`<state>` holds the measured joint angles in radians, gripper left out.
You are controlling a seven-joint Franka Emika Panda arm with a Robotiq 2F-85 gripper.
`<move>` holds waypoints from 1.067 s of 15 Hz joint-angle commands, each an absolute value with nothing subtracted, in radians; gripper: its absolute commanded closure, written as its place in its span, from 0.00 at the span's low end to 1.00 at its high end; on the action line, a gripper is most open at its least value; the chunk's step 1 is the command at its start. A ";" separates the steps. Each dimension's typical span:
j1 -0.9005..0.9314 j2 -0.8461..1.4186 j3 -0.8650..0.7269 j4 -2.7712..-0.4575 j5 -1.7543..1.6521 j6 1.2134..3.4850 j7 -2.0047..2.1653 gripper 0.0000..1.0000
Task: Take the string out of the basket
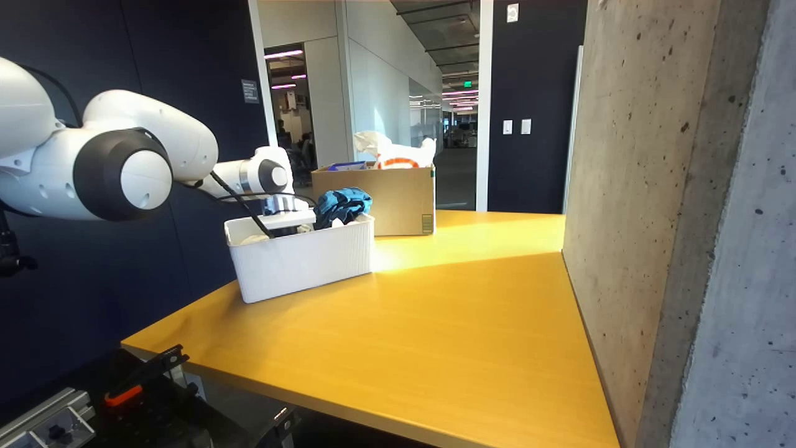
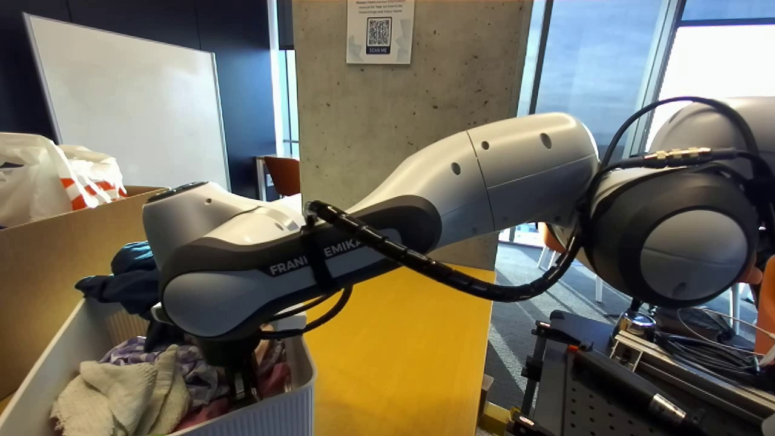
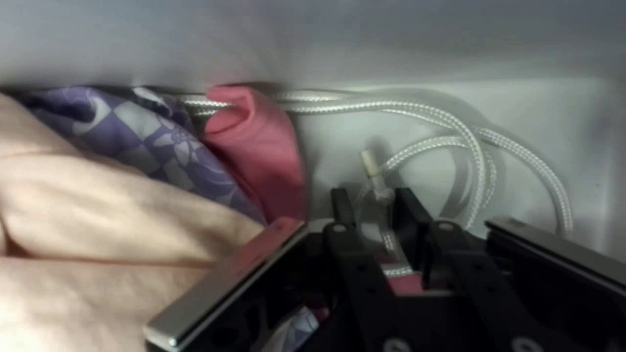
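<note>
The string (image 3: 480, 171) is a whitish braided cord. It lies in loops on the floor of the basket (image 3: 313, 39) in the wrist view, with a knotted, capped end between my fingertips. The basket is a white bin on the table, seen in both exterior views (image 1: 305, 264) (image 2: 275, 418). My gripper (image 3: 375, 205) points down inside it, fingers apart with a visible gap around the knot. The gripper also shows among the cloths in an exterior view (image 2: 242, 378). The string is hidden in both exterior views.
In the basket are a pink cloth (image 3: 259, 151), a purple patterned cloth (image 3: 146, 132) and a cream cloth (image 2: 121, 393). A blue bundle (image 1: 342, 205) sits at its far end. A cardboard box (image 1: 398, 202) with plastic bags stands behind. A concrete wall (image 1: 647, 218) borders the yellow table (image 1: 448, 323).
</note>
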<state>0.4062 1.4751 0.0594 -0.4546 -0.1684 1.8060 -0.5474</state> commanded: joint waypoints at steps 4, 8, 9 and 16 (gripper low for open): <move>0.443 1.447 0.050 -0.451 -0.177 1.798 -0.521 0.98; 0.494 1.395 0.028 -0.466 -0.195 1.774 -0.445 0.98; 0.514 1.375 0.015 -0.464 -0.207 1.766 -0.419 0.98; 0.603 1.235 -0.055 -0.454 -0.267 1.704 -0.252 0.98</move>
<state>0.5730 1.2946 -0.0232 -0.4452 -0.2344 1.7475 -0.3241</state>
